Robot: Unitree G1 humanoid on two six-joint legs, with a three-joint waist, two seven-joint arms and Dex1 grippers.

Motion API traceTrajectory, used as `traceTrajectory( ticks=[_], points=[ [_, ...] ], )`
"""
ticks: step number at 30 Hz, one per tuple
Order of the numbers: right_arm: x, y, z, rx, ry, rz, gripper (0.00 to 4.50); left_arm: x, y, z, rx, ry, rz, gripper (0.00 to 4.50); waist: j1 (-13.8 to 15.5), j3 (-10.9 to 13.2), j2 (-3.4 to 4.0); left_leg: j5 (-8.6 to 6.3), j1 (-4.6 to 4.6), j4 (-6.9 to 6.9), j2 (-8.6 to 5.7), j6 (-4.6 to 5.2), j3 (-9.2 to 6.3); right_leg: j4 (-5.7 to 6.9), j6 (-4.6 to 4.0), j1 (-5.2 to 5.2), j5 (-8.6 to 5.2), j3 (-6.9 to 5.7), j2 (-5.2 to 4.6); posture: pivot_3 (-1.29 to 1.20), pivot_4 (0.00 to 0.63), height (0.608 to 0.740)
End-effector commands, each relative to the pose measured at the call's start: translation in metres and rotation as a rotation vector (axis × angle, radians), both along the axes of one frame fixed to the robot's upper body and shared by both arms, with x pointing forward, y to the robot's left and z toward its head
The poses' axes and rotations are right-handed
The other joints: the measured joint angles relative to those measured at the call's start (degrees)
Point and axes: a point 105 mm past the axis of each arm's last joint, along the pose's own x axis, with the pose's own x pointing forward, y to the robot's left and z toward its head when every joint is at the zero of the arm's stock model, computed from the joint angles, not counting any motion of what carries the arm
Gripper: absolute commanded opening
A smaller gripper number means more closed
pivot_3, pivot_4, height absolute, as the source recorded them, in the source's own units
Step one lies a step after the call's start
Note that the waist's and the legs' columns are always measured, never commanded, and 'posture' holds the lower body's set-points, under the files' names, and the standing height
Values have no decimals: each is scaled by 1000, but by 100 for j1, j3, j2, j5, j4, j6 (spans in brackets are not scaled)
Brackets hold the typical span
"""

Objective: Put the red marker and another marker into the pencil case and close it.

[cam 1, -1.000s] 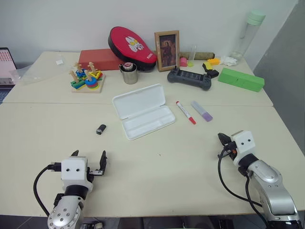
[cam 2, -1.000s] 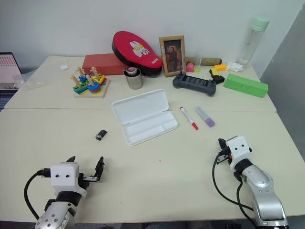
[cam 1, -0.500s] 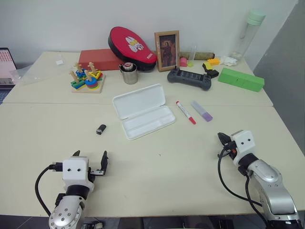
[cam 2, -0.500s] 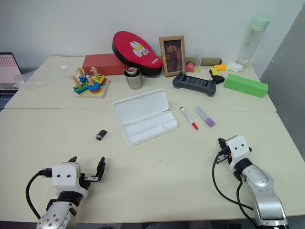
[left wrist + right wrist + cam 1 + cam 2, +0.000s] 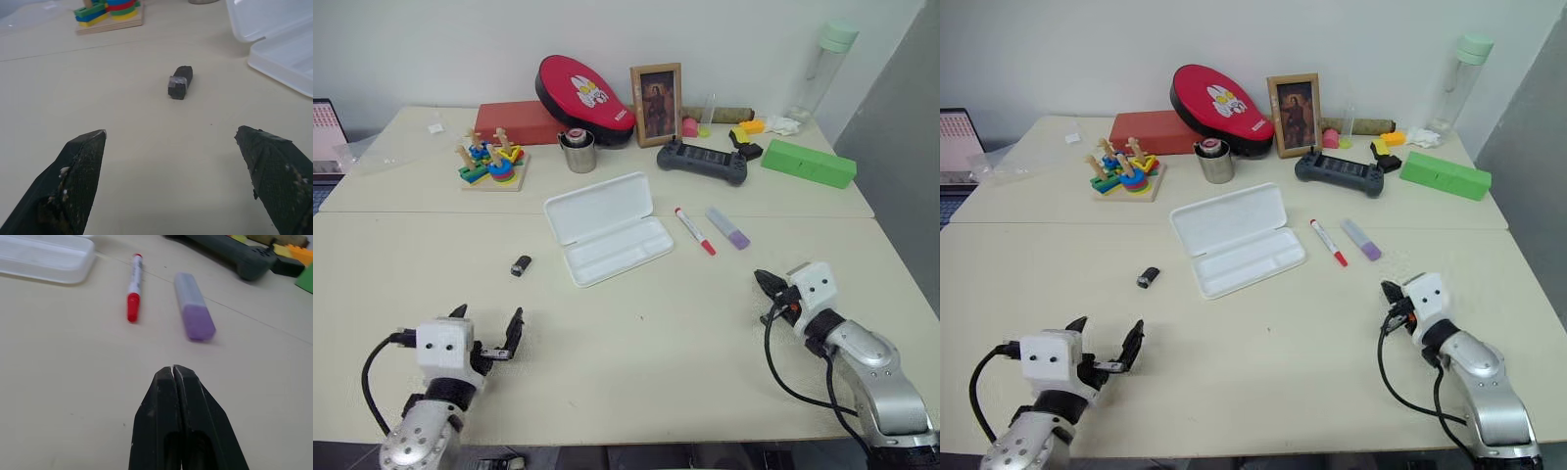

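2 markers, 1 red marker (image 5: 693, 231), 1 lilac marker (image 5: 727, 227), beside 1 open pencil case (image 5: 605, 226).

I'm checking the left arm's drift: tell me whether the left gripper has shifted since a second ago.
Yes. The left gripper has slid toward the robot's left, farther from the small black clip, its fingers wide open.

Left gripper (image 5: 487, 331): white boxy housing with two dark dots, black tapered fingers (image 5: 78, 181) with a fine mesh texture. Right gripper (image 5: 760, 281): same white block. Silver-grey rounded forearms; black cables loop beside each wrist.
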Motion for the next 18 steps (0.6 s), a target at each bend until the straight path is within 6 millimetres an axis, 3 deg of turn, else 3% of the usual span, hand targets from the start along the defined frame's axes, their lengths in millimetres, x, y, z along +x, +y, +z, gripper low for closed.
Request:
traceTrajectory(
  ticks=[1, 5, 7, 9, 18],
  points=[
    [-7, 23, 25, 31, -24, 168, 22, 5, -8, 17, -3, 0, -158, 4500, 1, 0, 0, 0, 1, 0, 0, 0, 0, 1, 0, 1, 0, 0, 0, 0, 150, 740],
    [-3, 22, 33, 30, -25, 193, 22, 12, -17, 26, -5, 13, -267, 4500, 1, -2, 1, 0, 3, 2, 0, 0, 0, -2, 0, 8, 0, -1, 0, 0, 150, 740],
    [-3, 22, 37, -11, -39, 215, 22, 12, -43, 30, 68, 59, -485, 4500, 1, -1, 1, 0, 2, 1, 0, 0, 0, -5, 0, 8, 1, -1, 0, 0, 150, 740],
    [-10, 25, 37, -30, -3, 281, 22, 16, -52, 33, 128, 82, -588, 4500, 13, 1, 9, 0, 2, -2, 1, 0, -2, 2, -3, 2, -1, -3, 1, 0, 150, 740],
    [-17, 20, 39, -63, 25, 307, 22, 40, -67, 42, 220, 104, -740, 4500, -1, 2, 14, 0, 3, -3, 2, 0, 3, -2, -2, 4, 0, -1, 1, 0, 150, 740]
  ],
)
